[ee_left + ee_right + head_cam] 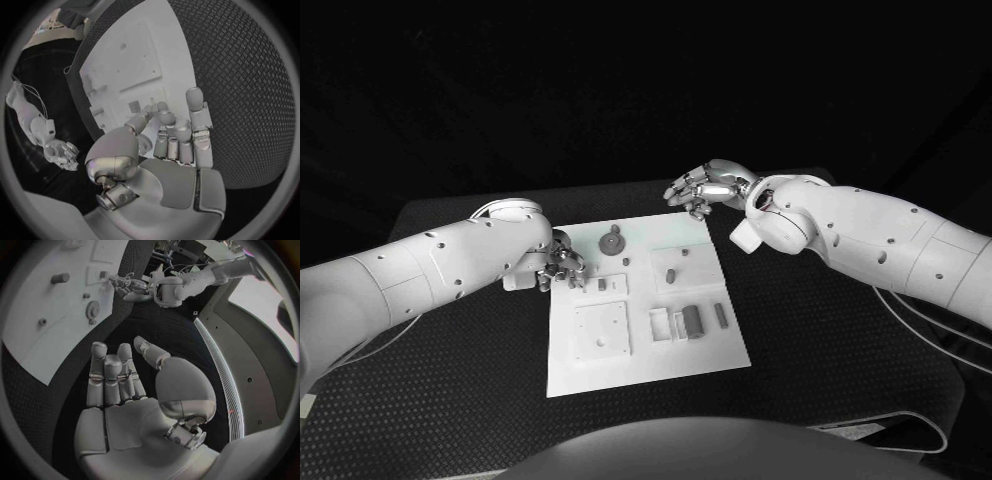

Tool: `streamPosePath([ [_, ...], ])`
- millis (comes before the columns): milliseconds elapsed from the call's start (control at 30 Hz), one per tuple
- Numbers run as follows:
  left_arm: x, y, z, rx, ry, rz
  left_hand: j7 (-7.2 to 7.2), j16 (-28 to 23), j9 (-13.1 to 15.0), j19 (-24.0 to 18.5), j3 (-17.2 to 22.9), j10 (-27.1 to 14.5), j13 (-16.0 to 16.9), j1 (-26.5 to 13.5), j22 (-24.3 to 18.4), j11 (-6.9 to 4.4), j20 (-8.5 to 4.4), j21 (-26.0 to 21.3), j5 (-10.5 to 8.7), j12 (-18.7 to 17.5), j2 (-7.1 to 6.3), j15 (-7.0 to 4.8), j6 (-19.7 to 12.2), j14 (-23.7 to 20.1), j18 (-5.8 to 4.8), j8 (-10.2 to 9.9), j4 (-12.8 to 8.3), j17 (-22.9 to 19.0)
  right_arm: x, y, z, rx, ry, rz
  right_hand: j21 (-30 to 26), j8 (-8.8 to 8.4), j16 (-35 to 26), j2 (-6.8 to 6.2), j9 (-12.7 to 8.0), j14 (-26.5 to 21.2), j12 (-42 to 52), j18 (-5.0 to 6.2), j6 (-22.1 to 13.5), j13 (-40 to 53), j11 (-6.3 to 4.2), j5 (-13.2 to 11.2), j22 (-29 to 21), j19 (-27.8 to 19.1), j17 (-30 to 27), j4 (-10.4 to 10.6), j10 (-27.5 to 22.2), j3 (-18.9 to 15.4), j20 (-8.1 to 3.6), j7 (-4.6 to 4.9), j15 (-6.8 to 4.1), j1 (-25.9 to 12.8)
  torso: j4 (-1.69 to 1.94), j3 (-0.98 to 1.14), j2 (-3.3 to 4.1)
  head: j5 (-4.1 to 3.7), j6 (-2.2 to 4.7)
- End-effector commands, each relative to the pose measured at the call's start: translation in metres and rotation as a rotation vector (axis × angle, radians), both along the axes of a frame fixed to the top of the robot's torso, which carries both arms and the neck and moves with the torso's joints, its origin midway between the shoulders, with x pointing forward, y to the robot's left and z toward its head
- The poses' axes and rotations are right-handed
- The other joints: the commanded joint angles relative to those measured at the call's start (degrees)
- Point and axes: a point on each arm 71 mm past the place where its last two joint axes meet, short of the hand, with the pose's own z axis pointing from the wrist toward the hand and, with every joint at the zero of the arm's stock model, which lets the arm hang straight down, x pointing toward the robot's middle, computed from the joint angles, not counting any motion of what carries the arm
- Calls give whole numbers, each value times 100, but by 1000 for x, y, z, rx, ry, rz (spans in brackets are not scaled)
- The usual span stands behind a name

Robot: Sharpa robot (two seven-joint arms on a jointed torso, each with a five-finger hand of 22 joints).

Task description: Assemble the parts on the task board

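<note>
White task board on black bench, left robot hand at its edge, most likely gripping a small part, right robot hand empty beyond the far corner.

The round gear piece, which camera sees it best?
The head view: the gear lies in plain sight near the task board's far edge. The right wrist view shows it smaller, bent by the lens. In the left wrist view I cannot make it out.

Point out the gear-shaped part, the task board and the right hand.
gear-shaped part [612,243]: head view, its round face.
task board [646,358]: head view, bare near edge.
right hand [702,187]: head view, middle of hand.
</note>
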Motion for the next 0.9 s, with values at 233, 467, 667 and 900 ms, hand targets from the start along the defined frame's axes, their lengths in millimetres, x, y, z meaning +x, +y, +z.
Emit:
streamPosePath([
  [233, -4, -5, -4, 5, 22, -21, 73, -14, 10, -3, 28, 21, -9, 279, 136, -2, 6, 36, 17, -30, 241, -80, 132, 56, -80, 16, 13, 10, -1, 2, 0, 3, 2, 16, -17, -20, -19, 5, -5, -7, 23, 85, -1, -9, 7, 21, 81, 21, -9, 18, -14, -3, -7, 52, -43, -65, -1, 4, 1, -1, 0],
  [467, -5, -7, -5, -4, 25, -23, 72, -13, 12, -3, 27, 26, -9, 280, 137, -3, 10, 41, 16, -30, 241, -81, 137, 58, -79, 15, 11, 12, -1, 2, 0, 3, 2, 16, -17, -20, -19, 5, -5, -7, 24, 85, -1, -10, 7, 21, 81, 21, -9, 19, -15, -3, -6, 52, -43, -66, -2, 3, 1, 3, 0],
  [667, -6, -8, -5, -5, 31, -28, 70, -12, 13, -1, 26, 31, -9, 279, 137, -5, 13, 45, 16, -30, 240, -82, 143, 61, -79, 14, 11, 15, -1, 2, 0, 3, 2, 17, -17, -20, -19, 5, -5, -7, 24, 85, -1, -10, 7, 21, 81, 21, -9, 19, -15, -3, -7, 52, -43, -66, -1, 4, 0, 3, 0],
  [900, -7, -10, -6, -4, 44, -40, 67, -10, 16, 0, 30, 39, -9, 290, 138, -8, 17, 53, 17, -31, 240, -84, 152, 66, -80, 13, 1, 19, -1, 2, 0, 3, 2, 16, -17, -20, -19, 5, -5, -7, 25, 85, -1, -11, 7, 21, 81, 21, -9, 19, -15, -3, -6, 52, -43, -66, -2, 0, 0, 1, 0],
])
